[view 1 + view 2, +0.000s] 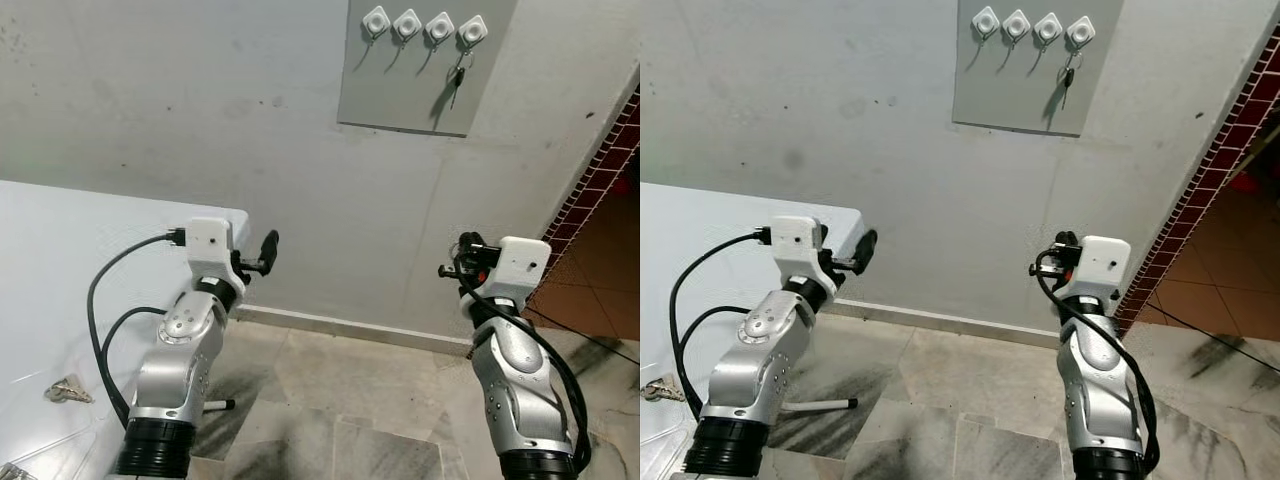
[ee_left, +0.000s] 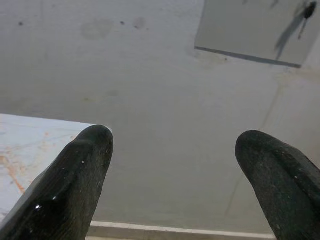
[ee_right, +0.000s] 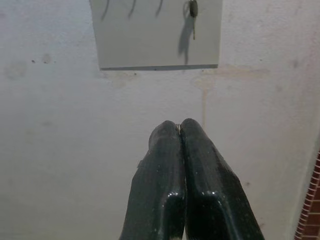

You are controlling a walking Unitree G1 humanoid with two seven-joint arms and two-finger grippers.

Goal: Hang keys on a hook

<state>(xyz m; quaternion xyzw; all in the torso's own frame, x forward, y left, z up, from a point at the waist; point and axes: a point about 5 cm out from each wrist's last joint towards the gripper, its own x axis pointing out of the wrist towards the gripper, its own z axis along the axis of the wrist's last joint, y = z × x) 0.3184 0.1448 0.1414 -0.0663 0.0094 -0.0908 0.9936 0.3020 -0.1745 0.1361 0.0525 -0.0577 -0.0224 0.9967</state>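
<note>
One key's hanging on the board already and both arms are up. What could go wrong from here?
1. More keys lie on the white table by the left arm, easy to overlook.
2. Three hooks are free; reaching near the rightmost hook could knock the hung key off.
3. The right gripper is shut and would need to open.

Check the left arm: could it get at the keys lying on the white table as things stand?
Probably yes. The keys lie in the open on the white table, beside the left arm. The left gripper is open and empty but points at the wall, so the arm would have to swing back and down.
</note>
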